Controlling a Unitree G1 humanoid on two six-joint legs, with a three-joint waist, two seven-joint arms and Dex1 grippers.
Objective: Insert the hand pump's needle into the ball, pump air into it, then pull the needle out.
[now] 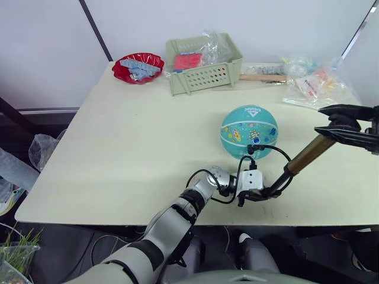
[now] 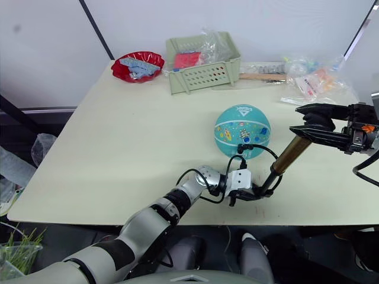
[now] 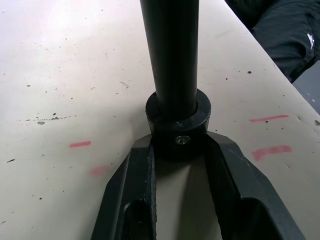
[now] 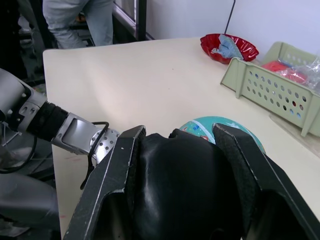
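Left eye view: the slim bronze-gold hand pump slants across the near right part of the pale worktop. The left tool clamps the pump's black lower end cap at the worktop surface; the left wrist view shows both fingers pressed against that cap. The right tool is closed around the pump's black upper handle. The thin black hose loops from the pump to the small black needle fitting, seated in the near side of the round teal ball, which rests mid-worktop.
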